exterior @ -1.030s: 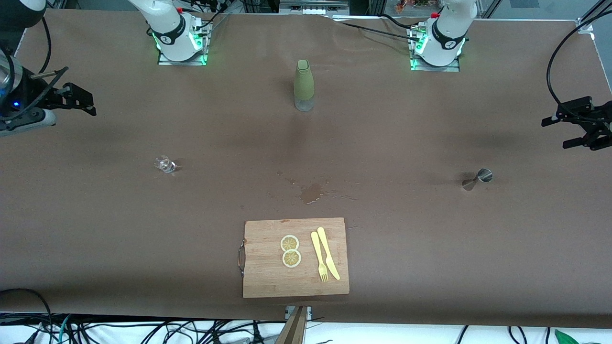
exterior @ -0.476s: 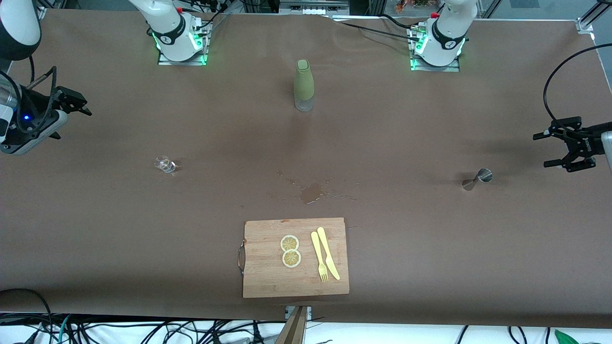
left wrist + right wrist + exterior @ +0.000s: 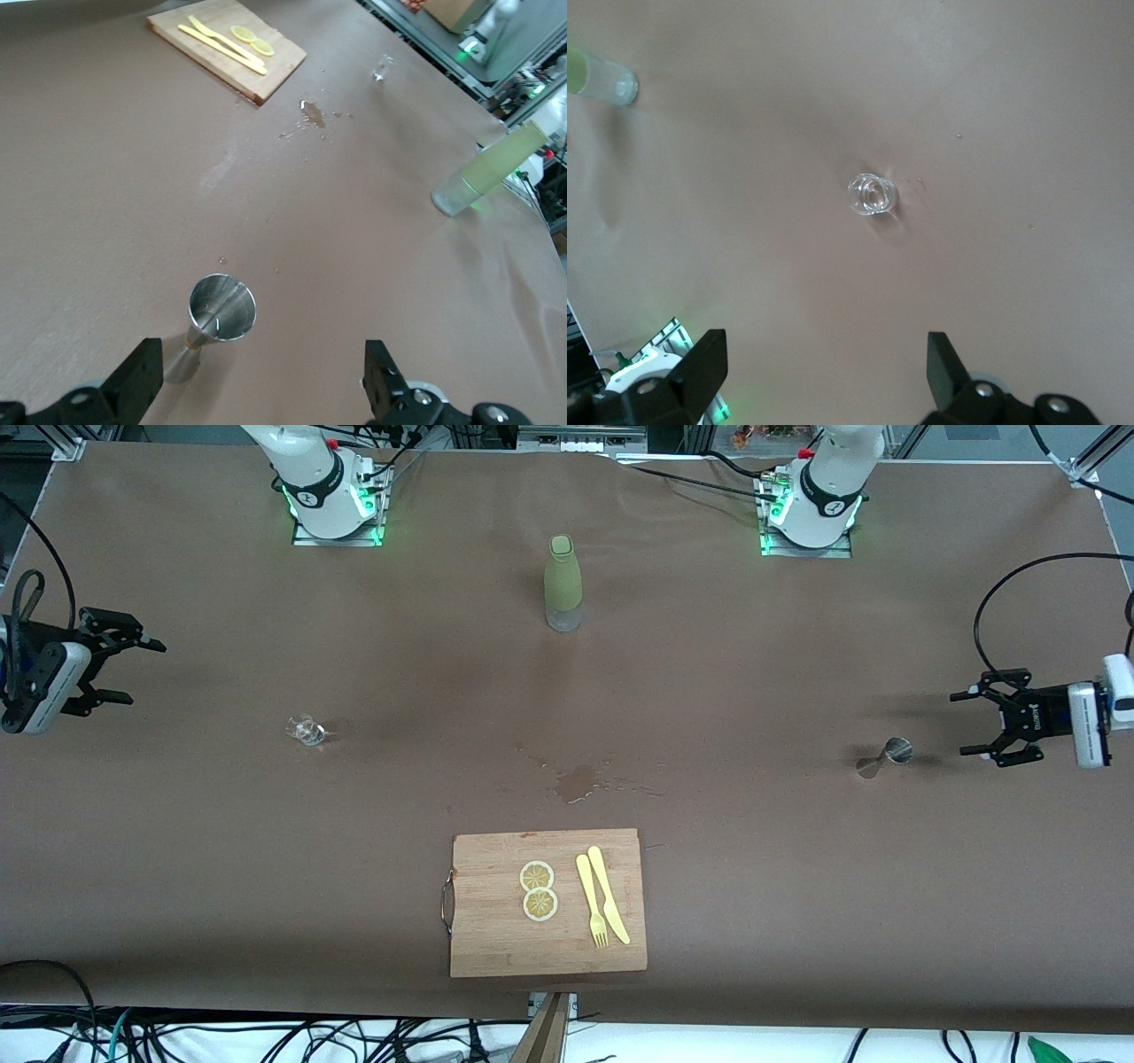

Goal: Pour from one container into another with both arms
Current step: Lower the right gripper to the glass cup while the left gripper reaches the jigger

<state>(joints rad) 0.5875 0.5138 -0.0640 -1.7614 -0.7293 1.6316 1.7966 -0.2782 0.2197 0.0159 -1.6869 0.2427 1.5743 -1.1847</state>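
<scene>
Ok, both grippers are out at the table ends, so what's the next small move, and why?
Probably ease the left gripper in toward the steel jigger. Its fingers are open with the jigger upright just ahead between them, untouched. The right gripper, also open, hangs at the right arm's end, with the small clear glass ahead of it and ungrasped.
</scene>
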